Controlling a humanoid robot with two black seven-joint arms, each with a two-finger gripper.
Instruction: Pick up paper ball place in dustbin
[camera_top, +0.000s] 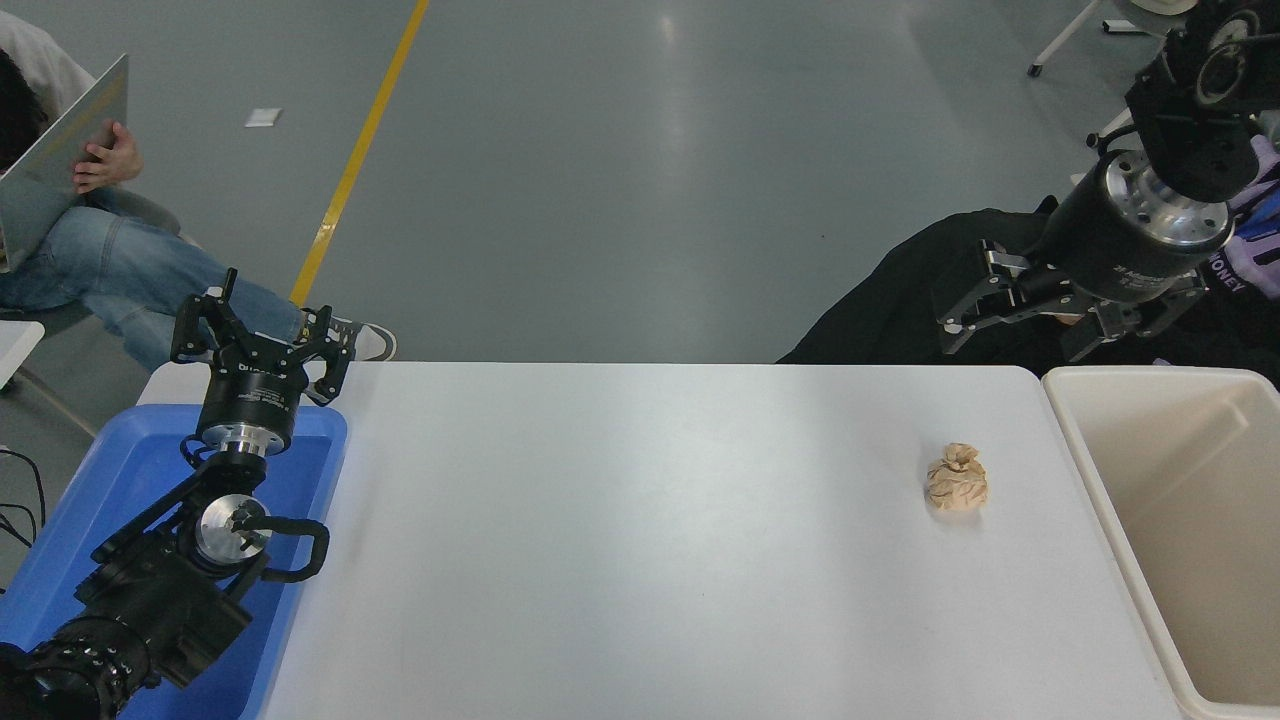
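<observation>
The paper ball (956, 479), a crumpled tan wad with a knot on top, lies on the white table (640, 540) toward its right side. The dustbin (1085, 445), cream-white with a beige inside, stands at the table's right end, just right of the ball. My right gripper (1010, 330) hangs open and empty beyond the table's far edge, above and behind the ball, in front of a black cloth. My left gripper (262, 325) is open and parked at the lower left over the blue tray.
A blue plastic tray (120, 470) sits at the table's left end under the left arm. A person in jeans (110, 270) sits at the far left holding a laptop. A black cloth heap (900, 300) lies behind the table's far right edge.
</observation>
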